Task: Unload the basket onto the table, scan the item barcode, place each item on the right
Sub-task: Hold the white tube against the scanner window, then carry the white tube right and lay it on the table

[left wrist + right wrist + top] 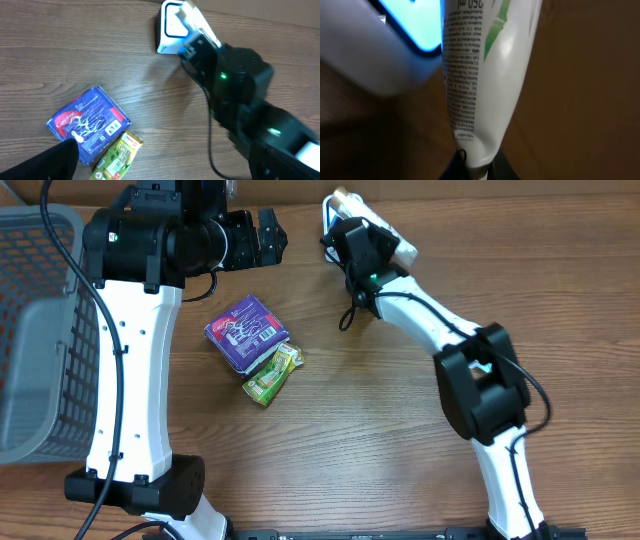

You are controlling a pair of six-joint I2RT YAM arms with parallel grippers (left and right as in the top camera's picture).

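Gripping white tube [485, 75] in closed right gripper [472, 167] beside scanner [170, 30]; turn barcode squarely toward glowing window [415, 25]; left gripper [263, 237] wide, empty.

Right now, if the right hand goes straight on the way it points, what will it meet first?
Probably the white scanner: the tube in the right hand sits just beside its lit face. Depth is unclear.

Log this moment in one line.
right fingers: shut on tube | tube: at scanner | left fingers: open, empty | table: purple pack, green pouch
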